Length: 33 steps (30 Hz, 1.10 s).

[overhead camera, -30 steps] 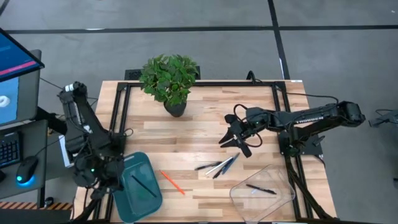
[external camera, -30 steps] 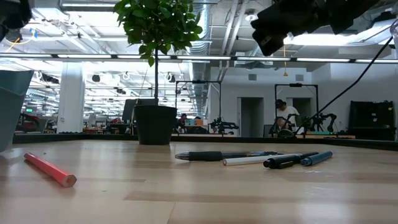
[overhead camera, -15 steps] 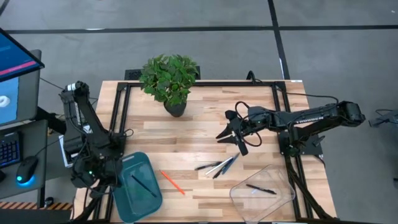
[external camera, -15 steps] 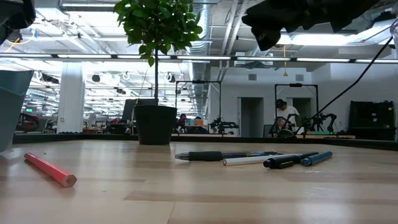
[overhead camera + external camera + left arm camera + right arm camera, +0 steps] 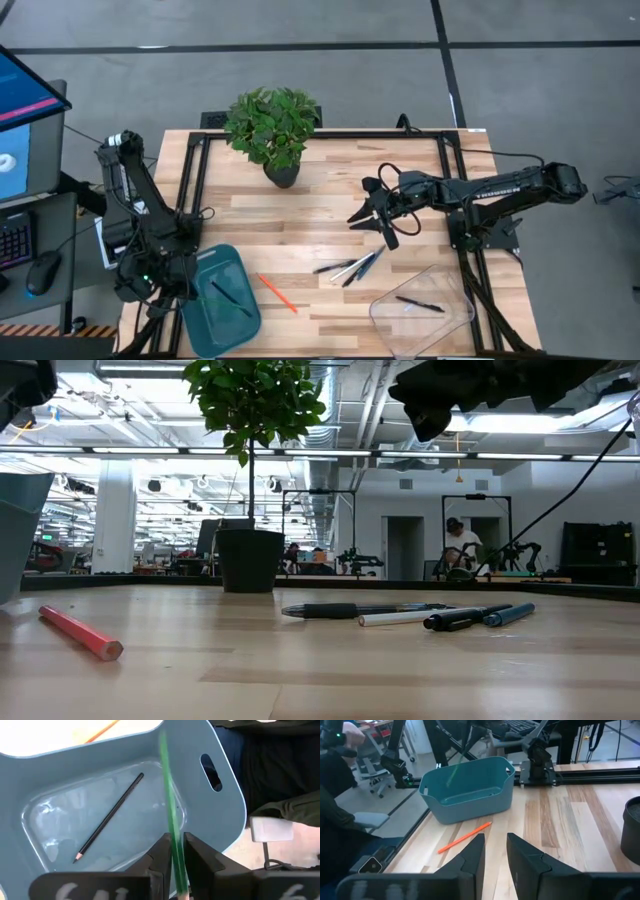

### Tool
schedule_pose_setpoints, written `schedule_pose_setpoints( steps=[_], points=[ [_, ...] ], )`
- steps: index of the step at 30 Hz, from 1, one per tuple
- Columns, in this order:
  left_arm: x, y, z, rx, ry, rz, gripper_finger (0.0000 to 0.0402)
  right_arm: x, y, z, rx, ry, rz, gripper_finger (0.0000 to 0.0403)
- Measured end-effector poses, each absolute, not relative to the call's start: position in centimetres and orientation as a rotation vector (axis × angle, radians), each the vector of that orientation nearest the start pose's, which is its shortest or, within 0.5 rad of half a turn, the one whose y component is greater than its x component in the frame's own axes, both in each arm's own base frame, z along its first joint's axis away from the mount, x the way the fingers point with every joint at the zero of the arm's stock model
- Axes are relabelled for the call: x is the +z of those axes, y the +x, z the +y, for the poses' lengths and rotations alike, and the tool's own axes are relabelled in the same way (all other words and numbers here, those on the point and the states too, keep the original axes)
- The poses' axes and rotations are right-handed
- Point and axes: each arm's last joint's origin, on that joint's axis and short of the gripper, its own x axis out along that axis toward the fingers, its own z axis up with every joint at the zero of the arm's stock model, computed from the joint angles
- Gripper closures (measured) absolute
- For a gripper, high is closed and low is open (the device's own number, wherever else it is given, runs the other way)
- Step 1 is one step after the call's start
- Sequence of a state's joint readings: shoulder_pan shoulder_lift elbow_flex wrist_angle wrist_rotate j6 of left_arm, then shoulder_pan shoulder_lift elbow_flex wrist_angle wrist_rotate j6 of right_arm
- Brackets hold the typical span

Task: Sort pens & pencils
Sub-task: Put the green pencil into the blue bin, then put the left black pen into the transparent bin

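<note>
We see tray (image 5: 222,300) at table's (image 5: 330,190) 8 o'clock, pencil (image 5: 107,818) inside; bin (image 5: 420,310) at 5, pen (image 5: 418,304) inside; plant (image 5: 272,127) at 11; pens (image 5: 350,267) central, loose pencil (image 5: 277,293) between tray and pens.

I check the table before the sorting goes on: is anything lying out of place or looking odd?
Nothing is damaged or spilled. Only the orange pencil lies alone beside the teal tray, apart from the pens.

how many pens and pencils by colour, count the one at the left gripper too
black or dark: 4 (black pen, dark pen, pen in clear bin, pencil in teal tray)
orange pencil: 1
whitish pen: 1
blue pen: 1
green pencil, at left gripper: 1
total: 8
</note>
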<state>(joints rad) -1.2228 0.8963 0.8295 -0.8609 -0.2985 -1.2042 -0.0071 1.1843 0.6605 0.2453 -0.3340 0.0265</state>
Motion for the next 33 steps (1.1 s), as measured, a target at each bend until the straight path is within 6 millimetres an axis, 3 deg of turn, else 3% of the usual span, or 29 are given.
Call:
schedule_pose_setpoints(
  steps=[10,19,24,27,33],
  points=[
    [27.5,6.3,-14.5,-0.257,-0.392,1.023,0.0360,25.1,25.4,0.8,0.321,0.074,0.280,0.0300],
    [27.7,7.6,-14.1,-0.012,-0.230,0.619,0.0360,25.4,25.5,0.8,0.315,0.101,0.251,0.0300],
    [28.0,8.8,-13.2,0.166,-0.153,0.414,0.0360,25.5,25.9,0.5,0.209,0.155,0.224,0.0300],
    [28.1,9.6,-12.5,0.228,-0.123,0.407,0.0360,24.8,26.3,0.3,0.143,0.170,0.262,0.0300],
    [28.1,11.5,-11.8,0.280,-0.116,0.446,0.0360,22.9,27.1,0.9,0.192,0.159,0.352,0.0300]
  ],
)
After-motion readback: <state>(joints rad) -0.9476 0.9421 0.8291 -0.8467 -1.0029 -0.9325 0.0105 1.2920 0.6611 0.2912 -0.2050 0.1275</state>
